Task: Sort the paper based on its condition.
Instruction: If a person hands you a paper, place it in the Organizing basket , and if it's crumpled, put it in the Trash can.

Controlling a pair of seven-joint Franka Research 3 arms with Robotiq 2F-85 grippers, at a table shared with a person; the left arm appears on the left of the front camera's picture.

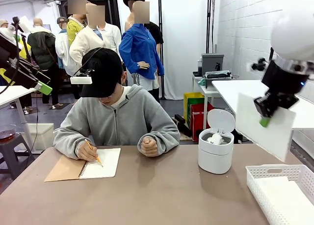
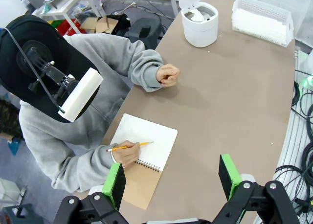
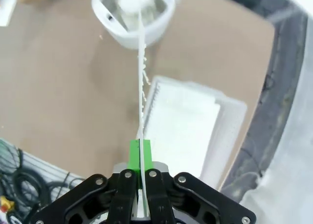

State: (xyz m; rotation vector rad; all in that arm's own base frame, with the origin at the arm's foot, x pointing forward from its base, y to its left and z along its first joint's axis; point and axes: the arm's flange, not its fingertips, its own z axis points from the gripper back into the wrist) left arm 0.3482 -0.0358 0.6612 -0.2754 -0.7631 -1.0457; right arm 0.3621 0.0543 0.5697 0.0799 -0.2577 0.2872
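At the left, the left claw point(image 2: 171, 180) hangs released, its green pads wide apart and grasping nothing, high at the left end of the brown surface point(image 1: 162, 190) where a person's hand point(image 1: 87, 151) works a pencil point(image 1: 93, 154) across an open notebook point(image 1: 100, 163). The other hand point(image 1: 148, 146) rests as a fist just beside it. A descent of that arm from here would risk meeting the writing hand or the notebook.

Near the middle right stands a small white bin point(image 1: 215, 154) with its lid up and a crumpled wad point(image 1: 215, 137) inside.

At the right, the right claw point(image 1: 267, 114) is clenched on one edge of a flat sheet of paper point(image 1: 267, 122), held in the air above and just behind the white lattice basket point(image 1: 284, 193), where smooth sheets point(image 3: 183, 126) already lie. In the right wrist view the held sheet runs edge-on, with the bin beyond its far end and the basket beneath.

The sheet looks smooth, so it likely belongs in the basket. Pinched at one margin only, it could sag, swing or catch air. Released too high or too far toward the bin, it might drift onto the surface, snag on the basket's rim and fold, or land among the wads. A corner catching the lattice wall could crease it.
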